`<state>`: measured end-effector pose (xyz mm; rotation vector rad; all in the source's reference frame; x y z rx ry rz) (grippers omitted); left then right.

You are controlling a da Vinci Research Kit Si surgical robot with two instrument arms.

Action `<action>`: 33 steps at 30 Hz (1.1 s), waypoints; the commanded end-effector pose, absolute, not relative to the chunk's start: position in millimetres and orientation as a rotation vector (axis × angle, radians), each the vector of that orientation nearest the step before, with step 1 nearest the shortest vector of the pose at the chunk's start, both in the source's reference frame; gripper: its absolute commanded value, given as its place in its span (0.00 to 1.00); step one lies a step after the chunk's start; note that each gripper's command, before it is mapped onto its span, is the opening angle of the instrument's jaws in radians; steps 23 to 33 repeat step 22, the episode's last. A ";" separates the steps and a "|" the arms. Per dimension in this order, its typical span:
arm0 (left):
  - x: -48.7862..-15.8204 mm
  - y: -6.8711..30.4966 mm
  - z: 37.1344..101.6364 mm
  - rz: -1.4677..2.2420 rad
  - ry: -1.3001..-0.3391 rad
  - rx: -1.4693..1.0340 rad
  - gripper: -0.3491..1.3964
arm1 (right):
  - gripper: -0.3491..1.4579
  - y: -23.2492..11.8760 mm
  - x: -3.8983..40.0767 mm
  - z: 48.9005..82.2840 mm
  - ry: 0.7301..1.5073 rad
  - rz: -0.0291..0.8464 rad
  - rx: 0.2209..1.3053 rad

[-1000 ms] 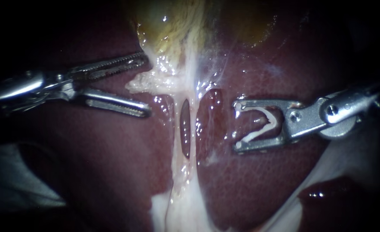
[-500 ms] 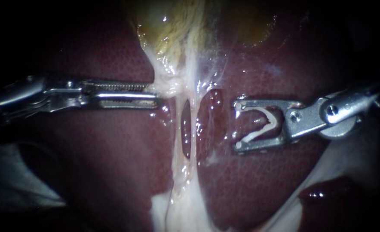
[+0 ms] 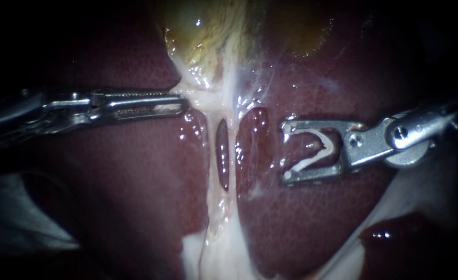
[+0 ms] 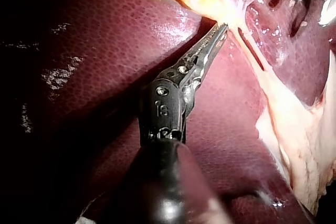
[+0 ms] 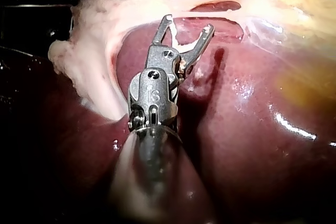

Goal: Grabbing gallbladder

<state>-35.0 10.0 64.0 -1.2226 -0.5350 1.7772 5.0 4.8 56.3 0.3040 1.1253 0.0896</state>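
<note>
Now left instrument (image 3: pixel 184 102) grips gallbladder (image 3: pixel 200 36); right instrument (image 3: pixel 286 151) carries clip (image 3: pixel 326 141).

Darkness is seen all round the lit field, and small glints are thrown back from the wet liver (image 3: pixel 136 207). In shadow below the shaft of the left instrument (image 3: pixel 185 102), pale folded material (image 3: pixel 16 218) is made out.

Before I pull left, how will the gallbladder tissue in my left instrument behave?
Probably floppy: the gallbladder neck stretches into a thin pale band at the left instrument. Its wet shine suggests slipperiness. Thin strands may tear.
</note>
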 end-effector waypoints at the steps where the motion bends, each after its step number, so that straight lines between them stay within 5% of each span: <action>1: -34.8 10.4 63.3 1.775 -0.541 -1.225 0.00 | 0.47 4.8 5.0 56.4 1.125 0.090 0.304; 12: -31.8 13.7 60.4 1.745 -0.545 -1.221 0.00 | 0.47 4.8 5.0 56.4 1.125 0.090 0.304; 33: -31.9 13.6 60.6 1.745 -0.542 -1.221 0.00 | 0.47 4.8 5.0 56.4 1.125 0.090 0.304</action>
